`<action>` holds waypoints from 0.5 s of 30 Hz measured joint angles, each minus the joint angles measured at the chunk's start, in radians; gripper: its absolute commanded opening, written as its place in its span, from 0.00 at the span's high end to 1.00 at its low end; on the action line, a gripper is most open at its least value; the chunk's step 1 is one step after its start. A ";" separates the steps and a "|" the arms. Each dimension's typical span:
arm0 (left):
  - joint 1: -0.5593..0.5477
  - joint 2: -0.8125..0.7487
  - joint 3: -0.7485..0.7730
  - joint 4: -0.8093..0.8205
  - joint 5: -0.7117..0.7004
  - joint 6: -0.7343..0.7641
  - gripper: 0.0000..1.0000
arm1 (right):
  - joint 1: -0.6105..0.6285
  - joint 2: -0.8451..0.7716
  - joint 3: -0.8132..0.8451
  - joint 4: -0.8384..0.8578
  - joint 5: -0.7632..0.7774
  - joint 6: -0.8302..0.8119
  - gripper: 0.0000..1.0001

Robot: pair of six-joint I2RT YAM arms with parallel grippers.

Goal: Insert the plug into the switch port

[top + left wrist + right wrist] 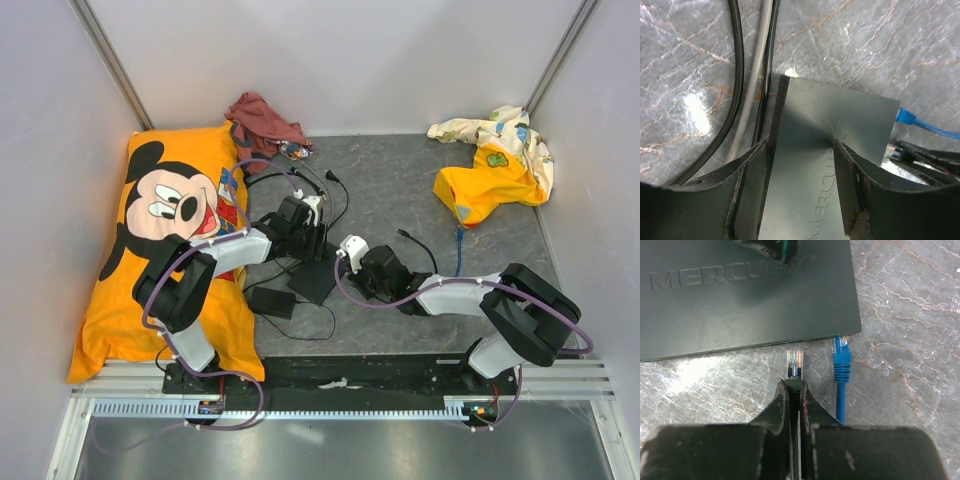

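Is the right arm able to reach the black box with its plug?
Probably yes: the right gripper holds the clear plug close to the black box, nothing between; the blue plug lies alongside.

Straight ahead of the right gripper (794, 385), the plug (794, 363) pokes out from its pinched fingertips. It stops just short of the near edge of the switch (740, 295), which lies flat on the table (910, 315), and a second plug (841, 357) lies just right of the gripper with its tip at that same edge. The left gripper (802, 145) meets the switch from the opposite side, fingers parted over its top face, with cords (735, 75) running along the table to its left. Behind it, an adapter brick (271, 301) sits between switch and pillow (150, 300).
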 measured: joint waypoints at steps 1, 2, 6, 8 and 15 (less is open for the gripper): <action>0.000 0.001 0.000 -0.005 0.000 0.001 0.39 | 0.000 0.000 0.003 -0.004 0.003 0.000 1.00; 0.000 0.001 0.000 -0.007 0.000 0.001 0.39 | 0.000 0.000 0.006 -0.008 0.006 0.000 1.00; 0.000 0.001 0.000 -0.008 0.001 0.003 0.39 | 0.000 0.001 0.016 -0.009 0.008 -0.001 1.00; 0.000 0.002 0.000 -0.008 0.001 0.004 0.39 | 0.000 0.006 0.021 -0.013 0.008 -0.002 1.00; 0.000 0.005 0.001 -0.005 0.005 0.004 0.39 | 0.000 0.024 0.032 -0.019 0.006 -0.008 1.00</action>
